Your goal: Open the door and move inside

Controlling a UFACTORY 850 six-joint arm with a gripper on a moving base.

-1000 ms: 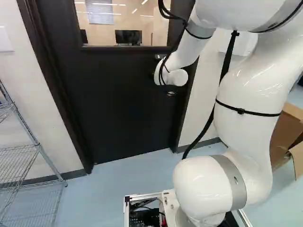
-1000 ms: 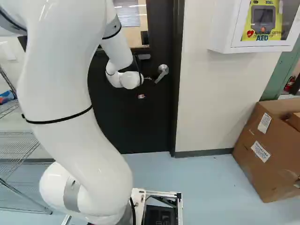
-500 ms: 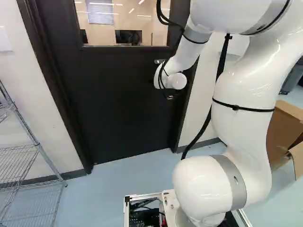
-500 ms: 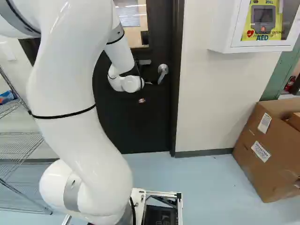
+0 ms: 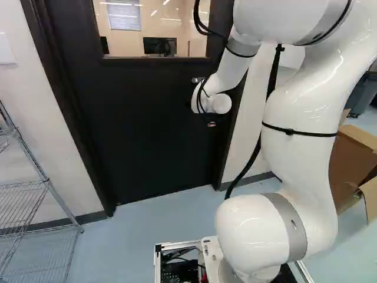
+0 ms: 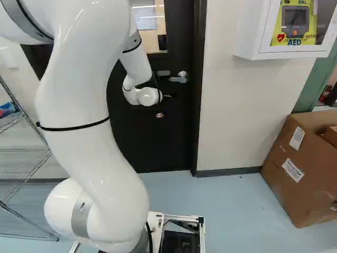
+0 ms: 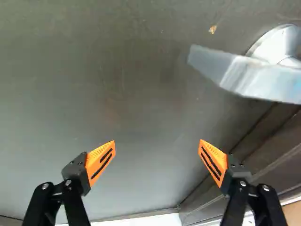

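We've got the gripper spread wide and empty, the lever handle sitting level, just ahead of it; the door looks shut, so opening and entering both remain!

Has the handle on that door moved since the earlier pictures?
Yes. Judged against the door, the handle has swung upward: it slanted steeply down before, and now it lies nearly level.
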